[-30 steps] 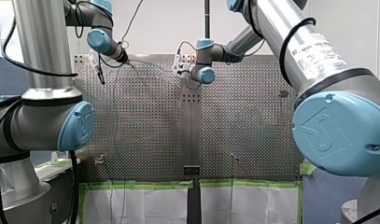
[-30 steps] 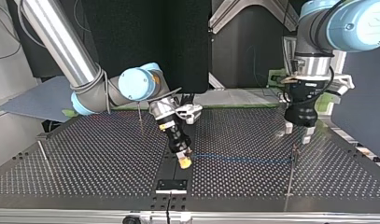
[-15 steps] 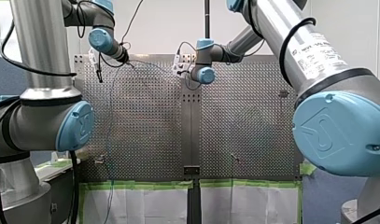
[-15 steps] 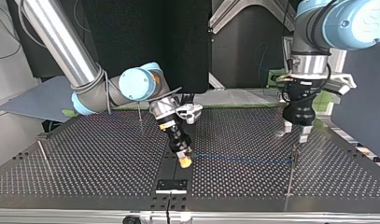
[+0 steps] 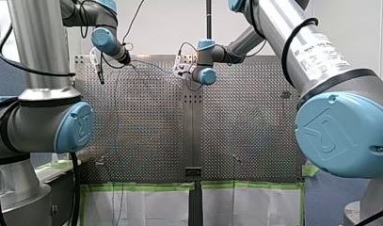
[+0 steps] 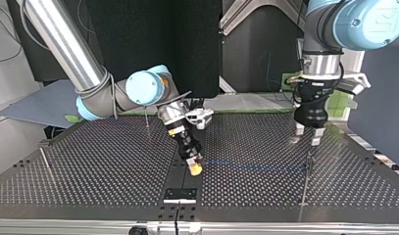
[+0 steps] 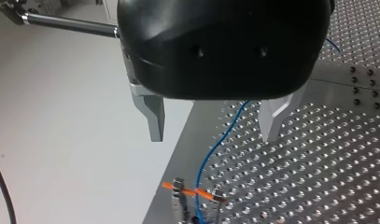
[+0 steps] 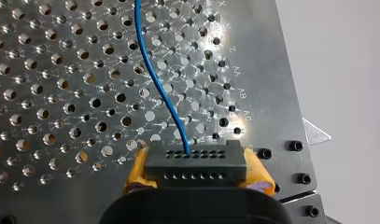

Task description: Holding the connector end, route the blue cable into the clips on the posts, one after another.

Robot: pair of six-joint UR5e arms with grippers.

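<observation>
In the top view the blue cable (image 6: 251, 167) lies taut across the perforated table (image 6: 99, 171). It runs from my right gripper (image 6: 193, 168) to the clip on a thin post (image 6: 309, 159). The right wrist view shows the right gripper (image 8: 197, 174) with yellow pads shut on the black connector (image 8: 196, 159), and the cable (image 8: 158, 84) leaves it ahead. My left gripper (image 6: 307, 137) hangs open just above that post. In the left wrist view its metal fingers (image 7: 152, 116) stand wide apart above the cable (image 7: 215, 144) and the clip (image 7: 193, 192), touching neither.
Two more thin posts stand at the top view's left (image 6: 45, 157) and behind the right gripper (image 6: 147, 119). A black bracket (image 6: 180, 194) sits at the near edge by the table's middle seam. The table's near edge (image 7: 173, 154) runs close beside the clip post.
My left gripper has lifted a little off the clip post and drifted slightly toward the top view's left, staying open. The right gripper and the cable have not moved.
</observation>
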